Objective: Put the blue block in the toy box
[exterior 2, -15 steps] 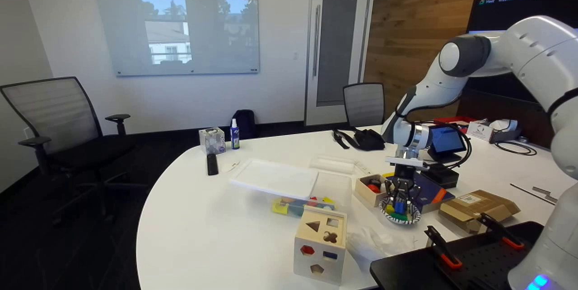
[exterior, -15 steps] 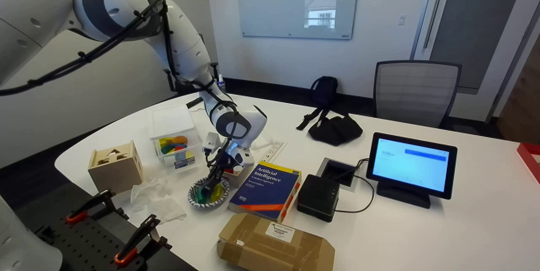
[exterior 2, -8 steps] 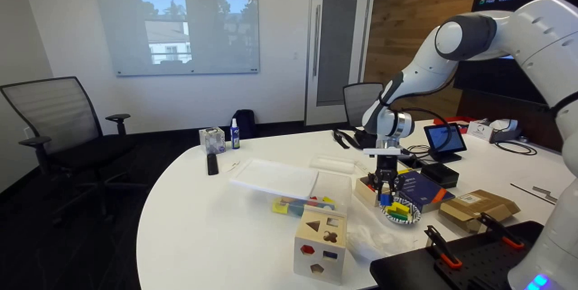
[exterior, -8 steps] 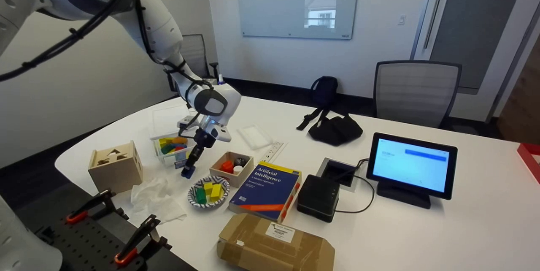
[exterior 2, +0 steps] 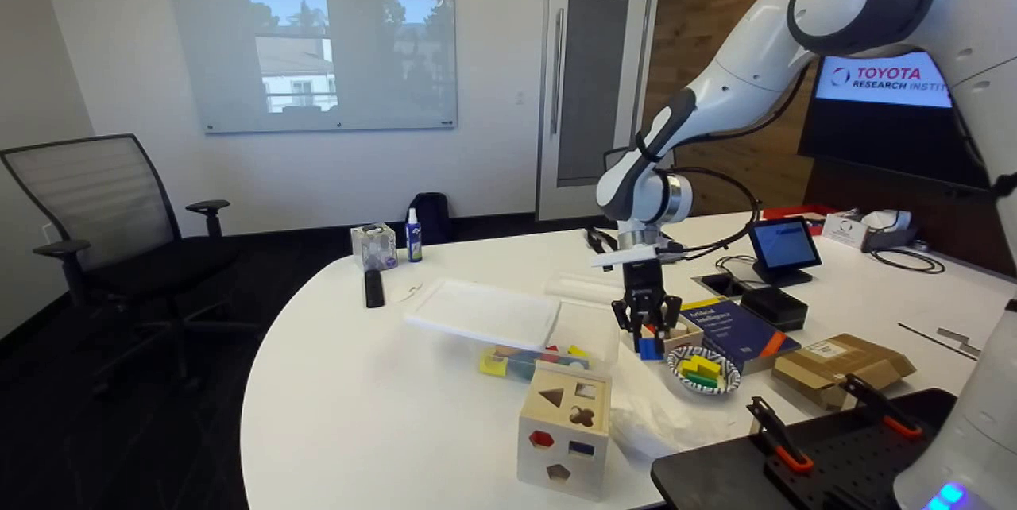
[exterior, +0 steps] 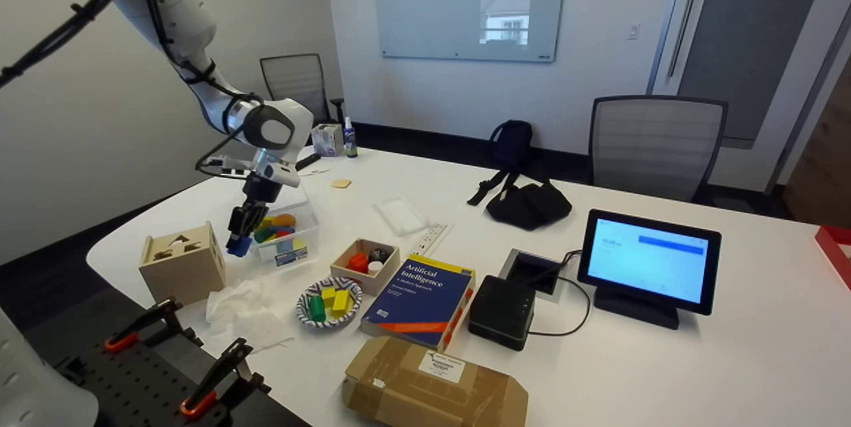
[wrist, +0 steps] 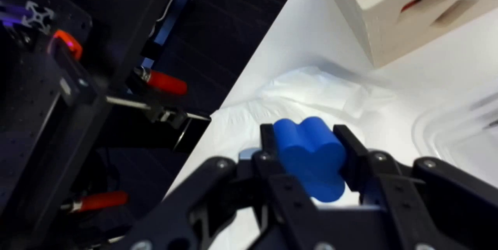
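While my gripper (wrist: 307,141) clasps the lobed blue block (wrist: 313,164) between its fingertips (wrist: 268,139), the wooden shape-sorter box (wrist: 393,36) stands near it but apart.

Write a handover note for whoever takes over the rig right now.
Gripper: shut on the blue block, holding it above the table.
Toy box: standing on the table, apart from the block.
Done: block picked up.
Left: carry it to the box, line it up with an opening, probably the clover-shaped hole on top, and release.
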